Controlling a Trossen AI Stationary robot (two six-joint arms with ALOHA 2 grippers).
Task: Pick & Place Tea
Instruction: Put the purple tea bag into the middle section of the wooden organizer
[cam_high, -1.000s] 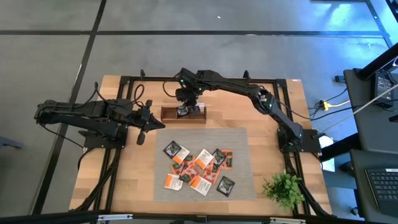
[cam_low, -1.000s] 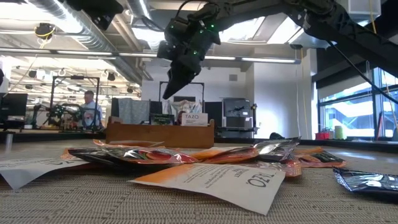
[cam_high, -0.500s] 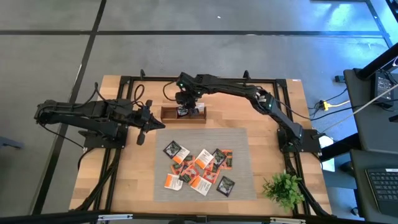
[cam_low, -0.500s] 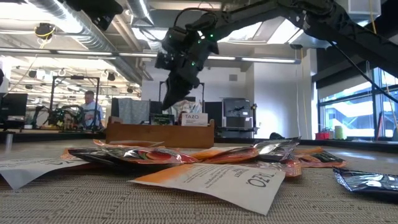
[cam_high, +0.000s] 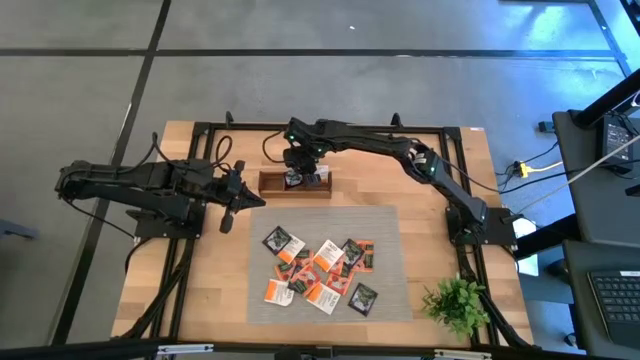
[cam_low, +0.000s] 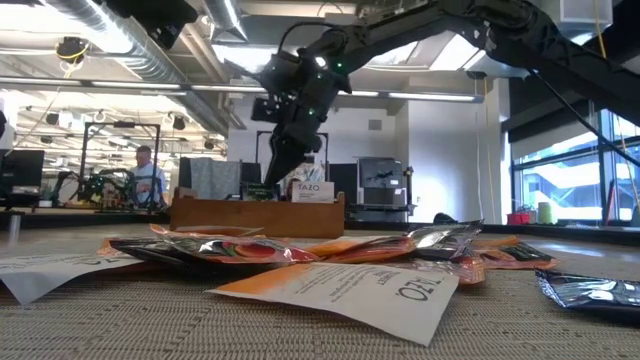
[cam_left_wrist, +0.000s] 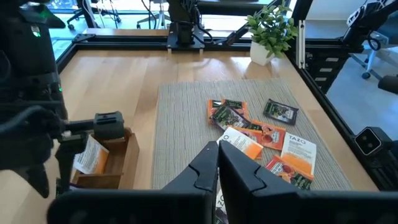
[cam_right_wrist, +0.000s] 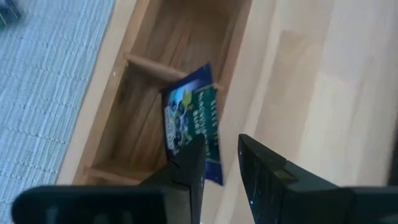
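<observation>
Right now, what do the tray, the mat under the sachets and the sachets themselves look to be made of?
Tray: wood, matte, with visible grain and thin dividers. Mat: woven fabric or vinyl, grey, ribbed texture. Tea sachets: probably foil-lined film on the dark ones, which crinkle and glint; the white one looks like printed paper.

The right gripper (cam_high: 296, 172) hangs over the tray (cam_high: 272, 188), a sachet (cam_right_wrist: 193, 127) standing in the middle compartment directly beneath it. The sachet pile (cam_high: 320, 268) lies on the mat (cam_high: 385, 225) nearer the bench's front edge, the left gripper (cam_high: 243, 198) parked off to one side.
</observation>
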